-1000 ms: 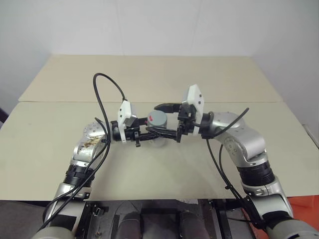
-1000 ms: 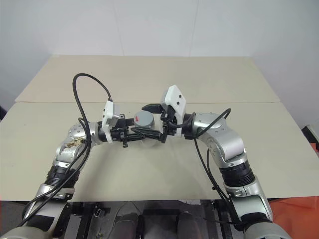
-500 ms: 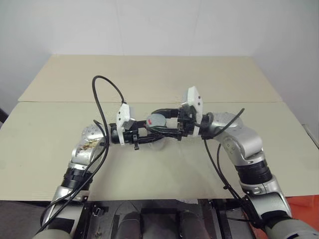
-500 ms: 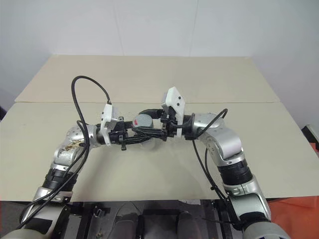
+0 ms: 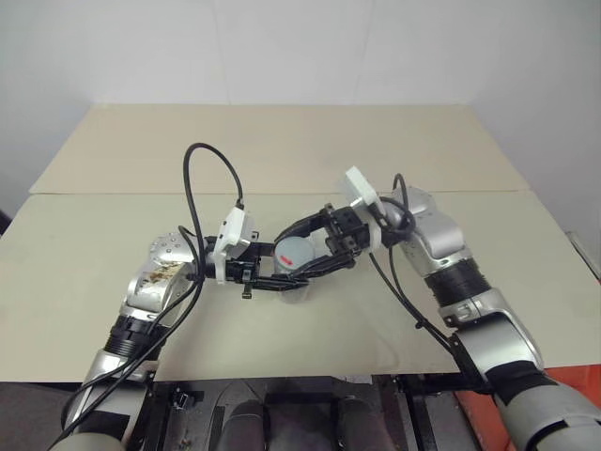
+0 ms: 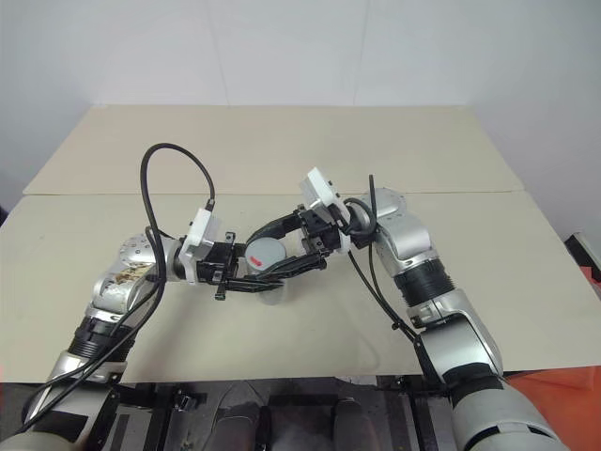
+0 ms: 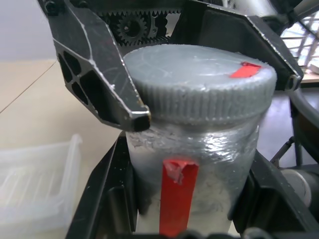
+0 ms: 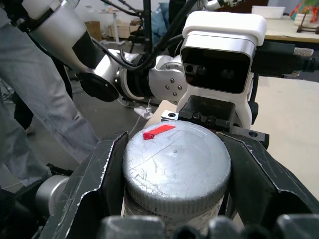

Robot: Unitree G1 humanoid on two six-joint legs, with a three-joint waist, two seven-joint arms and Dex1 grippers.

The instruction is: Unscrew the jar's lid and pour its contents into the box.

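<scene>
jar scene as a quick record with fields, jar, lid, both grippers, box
jar: upright, held above the table, red tape strip on its side
lid: on the jar, grey, small red mark on top
left gripper: shut on the jar's body
right gripper: shut on the lid
box: clear plastic, on the table beside the jar

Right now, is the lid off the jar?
No, the grey lid sits on top of the jar, with black claw fingers around it.

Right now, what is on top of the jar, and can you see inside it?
The grey lid sits on the jar, with the right tool clamped around its rim. The left tool holds the body. The contents cannot be seen through the wrapped wall.
</scene>
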